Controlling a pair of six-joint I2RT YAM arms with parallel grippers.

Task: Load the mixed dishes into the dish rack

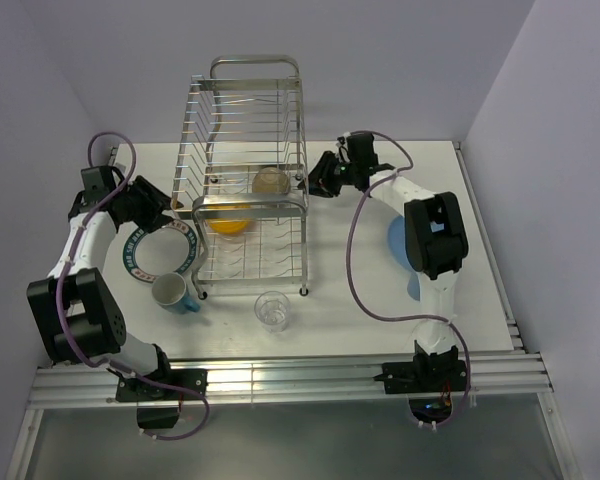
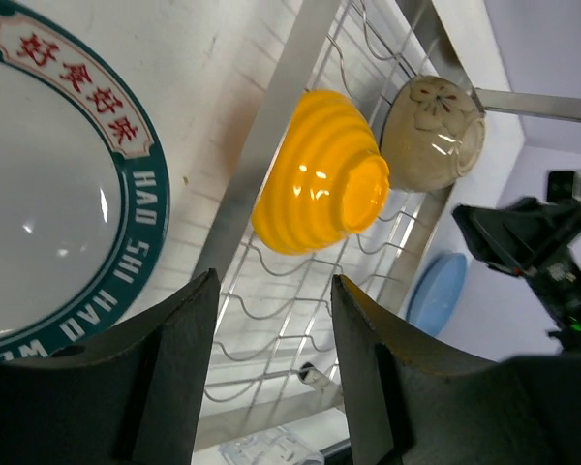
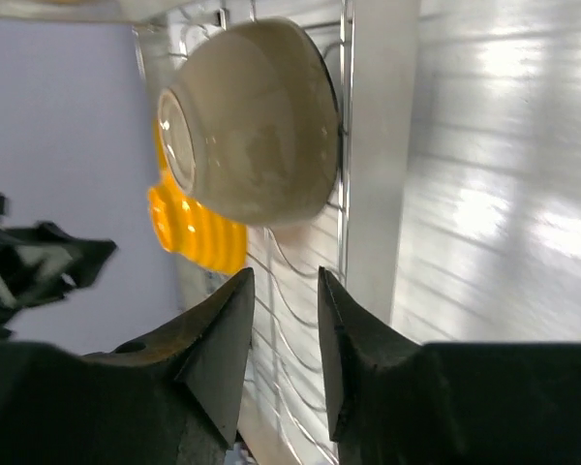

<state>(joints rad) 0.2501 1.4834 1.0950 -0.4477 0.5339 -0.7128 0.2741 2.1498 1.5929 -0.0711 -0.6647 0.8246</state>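
Note:
The silver wire dish rack [image 1: 250, 140] stands at the table's middle back. A yellow-orange bowl [image 1: 230, 218] and a beige bowl [image 1: 271, 181] sit upside down on its lower tier; both show in the left wrist view [image 2: 320, 174] [image 2: 431, 131] and the right wrist view [image 3: 194, 232] [image 3: 247, 126]. My left gripper [image 1: 168, 212] [image 2: 274, 281] is open and empty at the rack's left side, over the green-rimmed white plate [image 1: 162, 250] [image 2: 39, 194]. My right gripper [image 1: 320, 178] [image 3: 286, 276] is open and empty at the rack's right side, near the beige bowl. No black bowl shows.
A teal-and-white mug [image 1: 175, 293] stands upright in front of the plate. A clear glass [image 1: 272, 311] stands in front of the rack. A blue plate [image 1: 398, 250] [image 2: 441, 291] lies at the right, partly under the right arm. Walls enclose the table's back and sides.

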